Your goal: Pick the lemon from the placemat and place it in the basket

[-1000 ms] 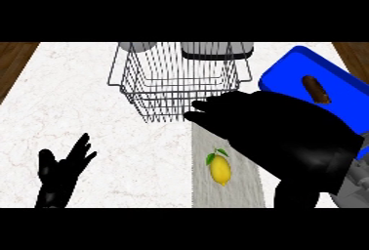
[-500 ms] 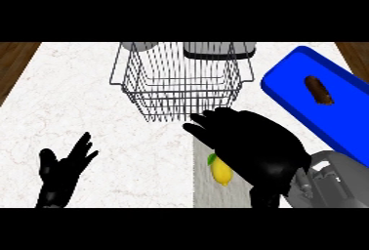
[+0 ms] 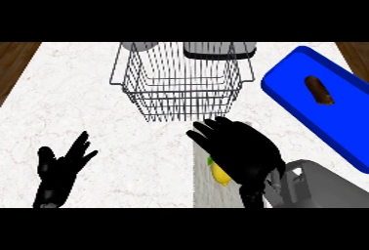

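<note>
Lemon [image 3: 220, 175] lies on the grey placemat [image 3: 205, 195] just below the wire basket [image 3: 180, 78], partly hidden under my right hand [image 3: 241, 149], whose fingers spread over it without closing yet; I judge it light, firm and smooth-skinned, so I'd wrap its middle.

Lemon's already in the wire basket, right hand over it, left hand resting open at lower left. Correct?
Not quite. The head view shows the lemon on the placemat, not in the wire basket. The right hand is over it; the left hand rests open at lower left.
</note>
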### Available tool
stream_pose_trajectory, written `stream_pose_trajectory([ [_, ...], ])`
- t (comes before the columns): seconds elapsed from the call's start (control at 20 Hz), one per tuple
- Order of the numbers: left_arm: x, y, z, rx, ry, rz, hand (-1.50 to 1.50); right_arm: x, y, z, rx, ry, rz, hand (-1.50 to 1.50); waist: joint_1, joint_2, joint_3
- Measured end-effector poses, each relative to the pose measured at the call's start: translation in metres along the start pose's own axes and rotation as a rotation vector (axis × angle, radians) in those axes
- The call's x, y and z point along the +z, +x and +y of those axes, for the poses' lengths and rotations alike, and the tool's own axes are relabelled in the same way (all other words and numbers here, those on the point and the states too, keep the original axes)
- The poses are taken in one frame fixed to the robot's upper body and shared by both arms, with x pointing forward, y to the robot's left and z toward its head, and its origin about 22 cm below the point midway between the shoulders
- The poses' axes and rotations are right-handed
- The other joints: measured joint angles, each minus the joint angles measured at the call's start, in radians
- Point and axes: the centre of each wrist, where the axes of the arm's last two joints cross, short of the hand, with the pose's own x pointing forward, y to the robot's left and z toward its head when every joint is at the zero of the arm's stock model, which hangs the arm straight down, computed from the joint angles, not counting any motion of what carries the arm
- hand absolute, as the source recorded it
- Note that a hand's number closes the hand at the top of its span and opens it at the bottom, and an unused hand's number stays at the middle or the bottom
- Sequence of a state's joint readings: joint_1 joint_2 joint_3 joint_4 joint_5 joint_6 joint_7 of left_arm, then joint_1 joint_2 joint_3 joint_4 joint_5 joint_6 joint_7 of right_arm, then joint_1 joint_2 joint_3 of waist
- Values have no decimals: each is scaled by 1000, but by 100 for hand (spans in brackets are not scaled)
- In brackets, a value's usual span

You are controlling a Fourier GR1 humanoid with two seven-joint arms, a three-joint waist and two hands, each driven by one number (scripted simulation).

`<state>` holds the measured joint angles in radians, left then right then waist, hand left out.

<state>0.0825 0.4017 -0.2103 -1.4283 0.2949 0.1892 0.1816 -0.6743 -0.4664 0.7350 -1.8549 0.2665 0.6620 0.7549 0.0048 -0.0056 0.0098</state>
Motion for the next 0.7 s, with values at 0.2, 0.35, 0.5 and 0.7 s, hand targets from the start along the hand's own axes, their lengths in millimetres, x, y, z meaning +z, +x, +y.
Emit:
stream_pose_trajectory([
  [0.2, 0, 2, 1, 6, -6, 13, 0, -9, -7, 17, -5, -4, -2, -150, 0, 0, 0],
  [0.35, 2, 1, -5, 7, -11, 11, 0, -18, -9, 25, -7, -14, -8, -150, 1, 0, 0],
  [0.5, 1, -2, -4, 6, -1, 3, 0, -19, -17, 31, -10, -18, 0, -150, -1, -1, 1],
  [0.7, 3, 1, -1, 4, -5, 8, 0, -29, -18, 40, -10, -24, -3, -150, 0, 0, 0],
])
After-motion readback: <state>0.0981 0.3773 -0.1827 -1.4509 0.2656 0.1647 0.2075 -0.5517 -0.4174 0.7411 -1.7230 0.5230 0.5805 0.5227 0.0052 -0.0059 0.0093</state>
